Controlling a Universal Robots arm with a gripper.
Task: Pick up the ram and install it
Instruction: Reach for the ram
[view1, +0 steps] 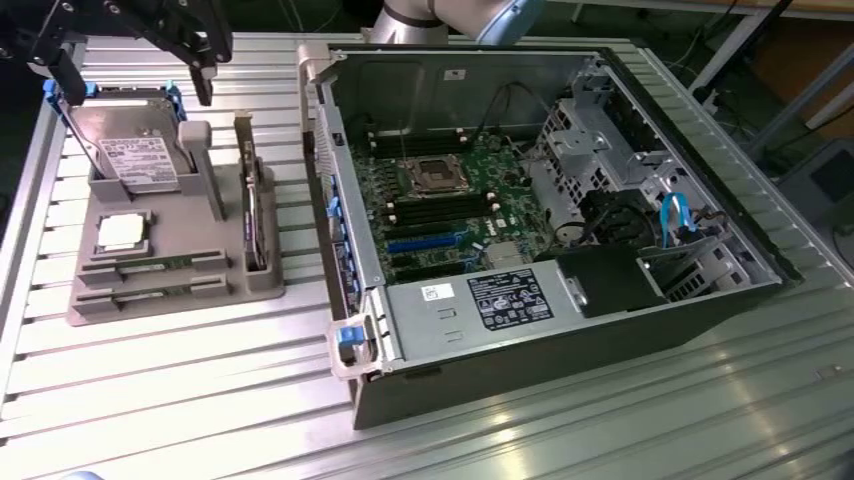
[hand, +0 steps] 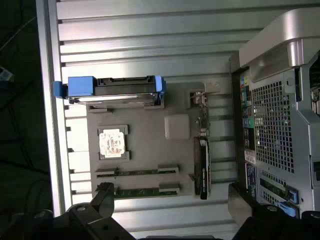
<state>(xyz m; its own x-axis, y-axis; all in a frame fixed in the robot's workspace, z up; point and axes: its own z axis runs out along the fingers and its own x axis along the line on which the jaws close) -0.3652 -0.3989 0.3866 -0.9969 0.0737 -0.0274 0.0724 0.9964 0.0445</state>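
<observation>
Entry: the arm (view1: 447, 18) reaches in from behind the case (view1: 561, 330). Its gripper (view1: 127, 65) hangs well above the far end of the tray (view1: 187, 230), over the hard drive (view1: 134, 150). We see the fingers (hand: 104, 199) pointing down at the tray and spread wide, with nothing between them. The ram (view1: 158, 263) sits in the tray's near slots, two sticks side by side, just beside the processor (view1: 120, 230). It is well apart from the gripper. The expansion card (view1: 251, 215) stands upright along the tray's case-side edge.
</observation>
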